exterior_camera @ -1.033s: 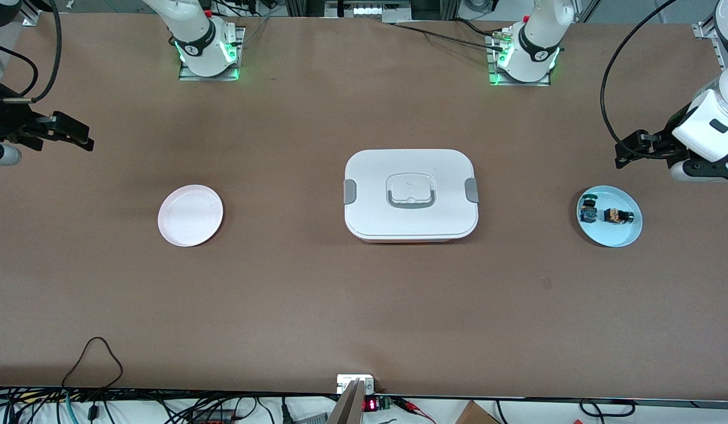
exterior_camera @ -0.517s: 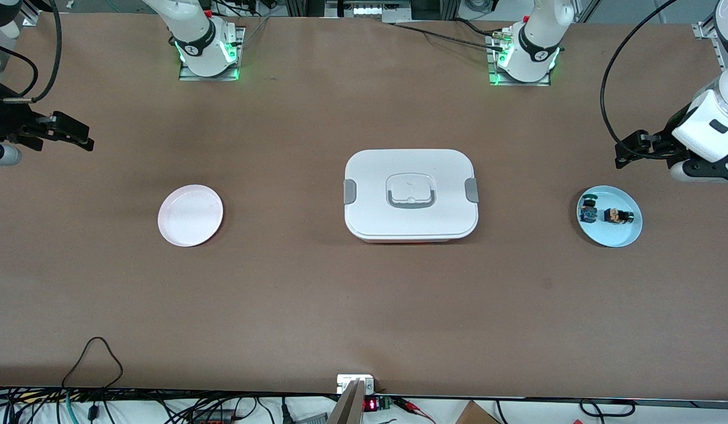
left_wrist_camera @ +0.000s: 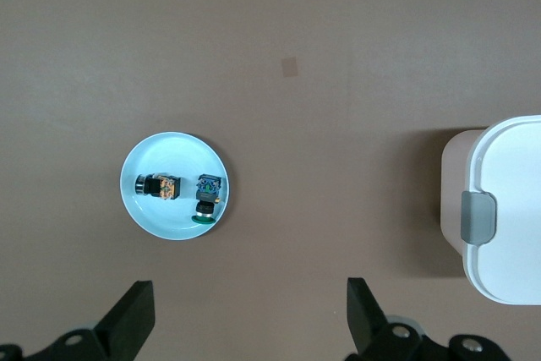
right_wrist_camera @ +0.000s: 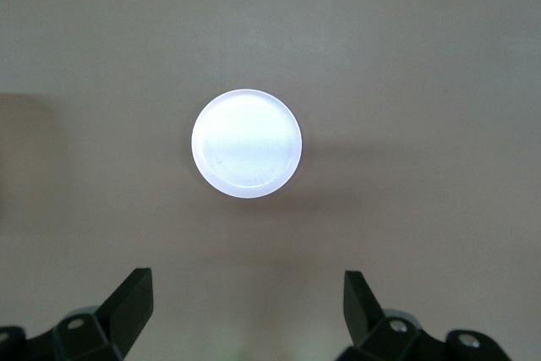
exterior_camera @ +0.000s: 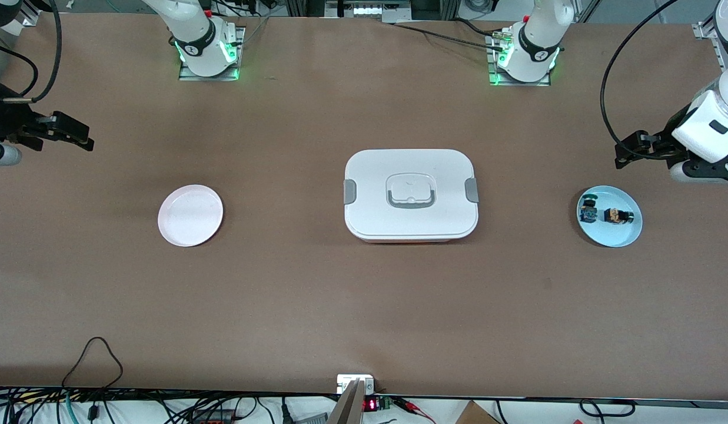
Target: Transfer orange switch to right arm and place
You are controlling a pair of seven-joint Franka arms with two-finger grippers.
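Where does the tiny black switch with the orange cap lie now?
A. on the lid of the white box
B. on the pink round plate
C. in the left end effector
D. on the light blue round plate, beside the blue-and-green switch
D: the tiny black switch with the orange cap lies on the light blue round plate beside the blue-and-green switch.

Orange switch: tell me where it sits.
The orange switch lies on the blue plate at the left arm's end of the table, beside the blue-and-green switch.

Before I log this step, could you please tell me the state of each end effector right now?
Left end effector: open, holding nothing, raised near the blue plate.
Right end effector: open, holding nothing, waiting.
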